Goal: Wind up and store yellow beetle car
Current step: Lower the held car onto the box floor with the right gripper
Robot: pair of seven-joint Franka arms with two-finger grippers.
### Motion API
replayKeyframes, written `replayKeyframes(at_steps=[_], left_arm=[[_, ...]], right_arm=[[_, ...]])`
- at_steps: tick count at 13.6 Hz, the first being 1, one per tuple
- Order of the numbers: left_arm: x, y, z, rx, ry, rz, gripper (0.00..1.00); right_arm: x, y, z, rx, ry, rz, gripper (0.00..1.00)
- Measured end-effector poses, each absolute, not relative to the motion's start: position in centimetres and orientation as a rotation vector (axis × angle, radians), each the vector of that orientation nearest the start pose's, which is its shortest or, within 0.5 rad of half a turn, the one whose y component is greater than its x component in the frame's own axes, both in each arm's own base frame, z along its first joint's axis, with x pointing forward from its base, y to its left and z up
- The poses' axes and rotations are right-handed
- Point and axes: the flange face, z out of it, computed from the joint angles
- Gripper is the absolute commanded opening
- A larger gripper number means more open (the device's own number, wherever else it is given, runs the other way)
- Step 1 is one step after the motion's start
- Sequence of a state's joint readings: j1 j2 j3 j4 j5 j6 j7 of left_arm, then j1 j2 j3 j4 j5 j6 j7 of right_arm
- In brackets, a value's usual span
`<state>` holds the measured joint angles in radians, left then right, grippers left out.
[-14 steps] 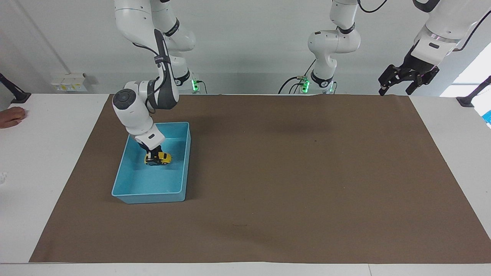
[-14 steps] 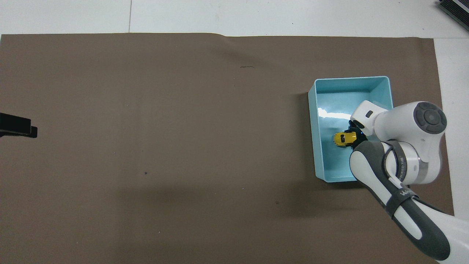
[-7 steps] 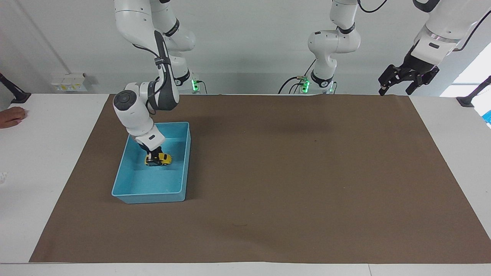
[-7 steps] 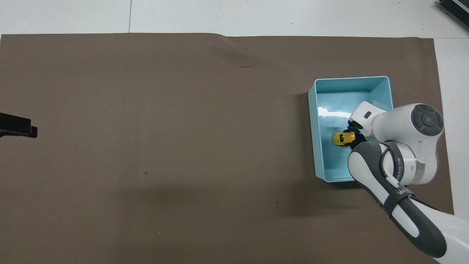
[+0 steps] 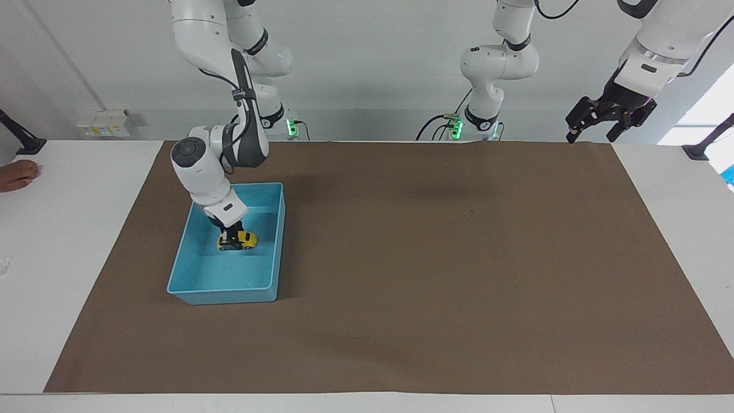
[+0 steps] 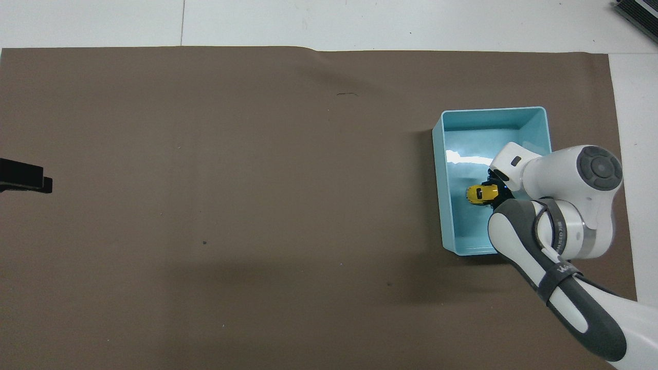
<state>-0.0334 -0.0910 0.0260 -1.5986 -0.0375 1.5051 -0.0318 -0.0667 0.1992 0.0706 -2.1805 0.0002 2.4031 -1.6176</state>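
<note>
Hand [image 5: 17,175] of a bystander rests at the bench edge; right gripper [image 5: 230,233] reaches into the light blue tray [image 5: 279,252] near the brown mat's [image 5: 436,275] corner, jaws around the yellow beetle car [image 5: 239,241], grip unclear. Arm lettering illegible. Left gripper [image 5: 602,123] waits above the mat's corner, jaws wide.

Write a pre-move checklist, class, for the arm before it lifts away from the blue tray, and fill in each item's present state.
1. Yellow beetle car inside the light blue tray: ok.
2. Car upright on its wheels on the tray floor: cannot tell.
3. Right gripper fully let go of the car: cannot tell; it is right at the car.
4. Tray flat on the brown mat, at the right arm's end: ok.
5. Left gripper open, waiting raised above the mat's corner at its own end: ok.
6. Person's hand on the table edge, apart from the tray: ok.
</note>
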Motion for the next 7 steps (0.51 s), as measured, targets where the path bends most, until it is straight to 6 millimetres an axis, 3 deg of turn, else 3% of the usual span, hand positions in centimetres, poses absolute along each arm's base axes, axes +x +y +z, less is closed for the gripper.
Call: replayKeyframes(at_steps=[4, 7], left_arm=[[51.9, -0.7, 65.5, -3.181, -0.035, 0.005, 1.0], [51.9, -0.7, 65.5, -3.181, -0.035, 0.005, 1.0]], right_arm=[[56.0, 0.2, 30.2, 2.162, 2.27, 0.041, 1.0], [56.5, 0.4, 31.6, 2.161, 2.28, 0.031, 1.0]])
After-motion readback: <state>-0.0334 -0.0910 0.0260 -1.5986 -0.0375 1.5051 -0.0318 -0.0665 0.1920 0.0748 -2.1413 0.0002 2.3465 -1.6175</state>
